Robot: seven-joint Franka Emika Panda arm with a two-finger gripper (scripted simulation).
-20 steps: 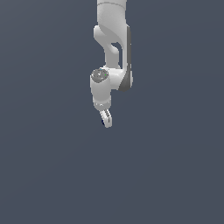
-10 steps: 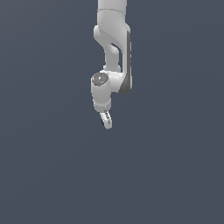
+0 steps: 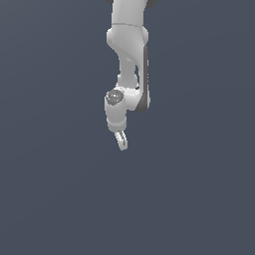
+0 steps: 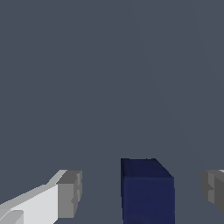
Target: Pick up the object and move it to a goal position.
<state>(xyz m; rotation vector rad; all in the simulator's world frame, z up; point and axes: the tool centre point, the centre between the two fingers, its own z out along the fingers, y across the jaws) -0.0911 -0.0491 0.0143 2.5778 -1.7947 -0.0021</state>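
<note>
Wrist view, nearest first: the tool (image 4: 142,194) is spread wide, w/ one white finger ending in a grey pad (image 4: 69,194) on one side & the grey pad of the other finger just showing at the opposite frame edge. Between the two pads sits the object (image 4: 147,192), a dark navy-blue block w/ a flat top face & a lighter front face. It's apart from both pads, w/ clear gaps either side, though it sits a bit nearer the pad at the frame edge than the other. So the tool grips nothing; the block is inside the finger gap but untouched. Whether the block rests on anything can't be told: the backdrop behind it is flat slate grey, no desk edge or corner visible, so its spot on a desk can't be given.

Exterior view, farther off: the white arm (image 3: 128,55) hangs down from the top of the frame, w/ a dark grey panel along its side toward the exterior view's right. Its wrist bends to a round grey joint cap, & below that the tool (image 3: 121,141) points down, tilted slightly toward the exterior view's right. The fingers overlap from this angle, so the gap doesn't show here. The block is too small to make out in this view. Same plain grey all around, no surface line.
</note>
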